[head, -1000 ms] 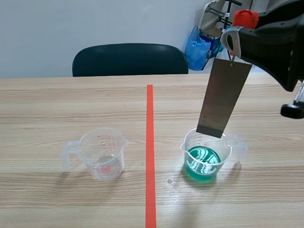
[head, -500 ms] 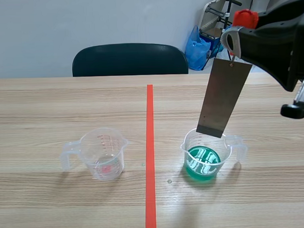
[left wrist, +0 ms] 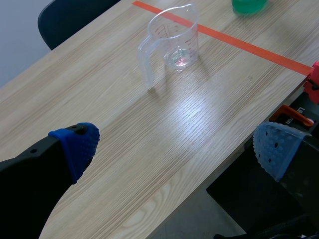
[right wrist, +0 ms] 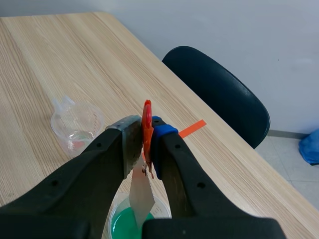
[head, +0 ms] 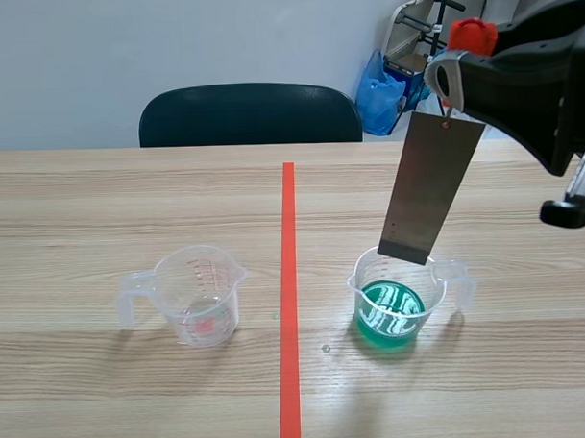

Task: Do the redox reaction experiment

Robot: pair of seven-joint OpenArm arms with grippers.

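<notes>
A grey metal strip (head: pixel 431 185) hangs from a small red clip (right wrist: pixel 147 117), and my right gripper (right wrist: pixel 147 132) is shut on that clip. The strip (right wrist: pixel 141 194) slants down, its lower edge just above the rim of the clear beaker of green liquid (head: pixel 396 307), right of the red tape line. A second clear beaker (head: pixel 199 297), nearly empty with red markings, stands left of the line. My left gripper (left wrist: pixel 177 144) is open over the table's near edge, with the nearly empty beaker (left wrist: pixel 172 40) well ahead of it and nothing between its blue fingertips (left wrist: pixel 79 144).
A dark chair (head: pixel 250 115) stands behind the table's far edge. A blue bag (head: pixel 380 96) and other gear sit on the floor beyond the table. A small droplet (head: pixel 325 349) lies on the wood near the green beaker.
</notes>
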